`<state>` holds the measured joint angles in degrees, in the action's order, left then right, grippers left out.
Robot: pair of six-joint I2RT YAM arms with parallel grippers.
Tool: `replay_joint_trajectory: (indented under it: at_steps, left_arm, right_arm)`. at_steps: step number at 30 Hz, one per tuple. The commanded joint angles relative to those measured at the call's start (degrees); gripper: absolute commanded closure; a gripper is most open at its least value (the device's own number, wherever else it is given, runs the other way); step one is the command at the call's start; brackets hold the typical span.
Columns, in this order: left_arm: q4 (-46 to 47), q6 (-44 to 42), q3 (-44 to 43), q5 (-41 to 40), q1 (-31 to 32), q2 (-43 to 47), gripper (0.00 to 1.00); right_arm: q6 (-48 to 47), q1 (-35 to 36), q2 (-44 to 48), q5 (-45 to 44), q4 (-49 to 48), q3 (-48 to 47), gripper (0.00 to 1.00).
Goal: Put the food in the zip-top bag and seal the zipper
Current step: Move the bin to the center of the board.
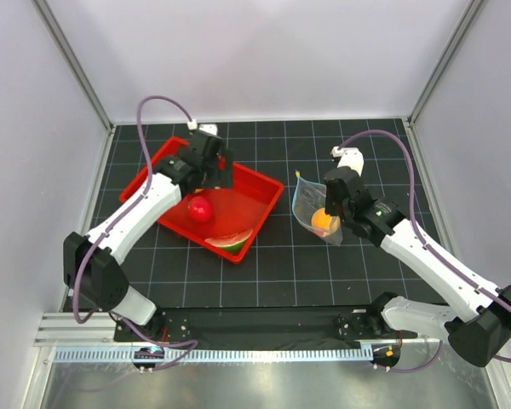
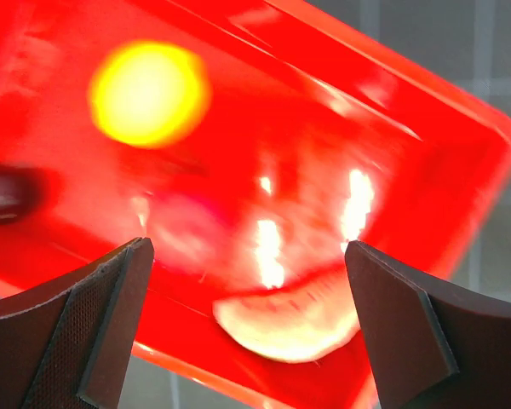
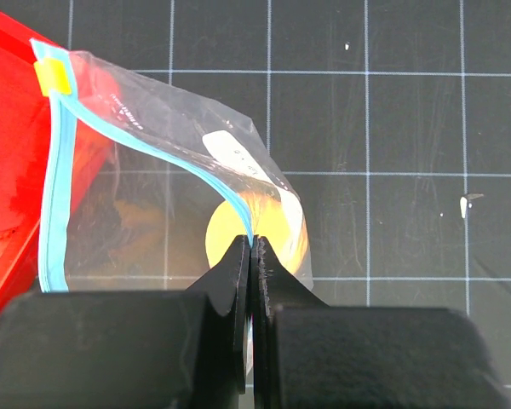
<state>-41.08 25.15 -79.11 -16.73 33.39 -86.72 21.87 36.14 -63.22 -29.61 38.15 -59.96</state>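
Bag (image 3: pixel 145 145) mouth toward tray (image 3: pixel 8 128), zipper (image 3: pixel 54 213) pinched

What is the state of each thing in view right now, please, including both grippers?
left gripper: open, empty, above the red tray.
right gripper: shut on the zip-top bag's mouth edge.
zip-top bag: mouth open, orange ball inside.
zipper: unsealed.
red apple: loose in the tray.
watermelon wedge: loose in the tray.
lemon: loose in the tray.
small dark fruit: in the tray, blurred.
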Motion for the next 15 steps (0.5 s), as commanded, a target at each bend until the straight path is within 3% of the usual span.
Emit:
replay_joint_trajectory:
  at_steps: [1,11,15]
  left_arm:
    - [-2.95,-3.0,-3.59,-3.66,-5.24,-2.83,0.0]
    - [0.91,-4.41,-0.26,10.3,-8.25,-9.52,0.0]
    - [4.24,-3.7,2.9,6.46,-8.34,-8.47,0.0]
  right_arm:
    - [0.55,-0.19,1.7,0.69,-2.56,-0.77,0.99]
    - [0.19,-0.19,2.31,2.01,-2.73,0.2,0.99]
    - [0.28,-0.19,2.31,2.53,-2.99,0.55,0.99]
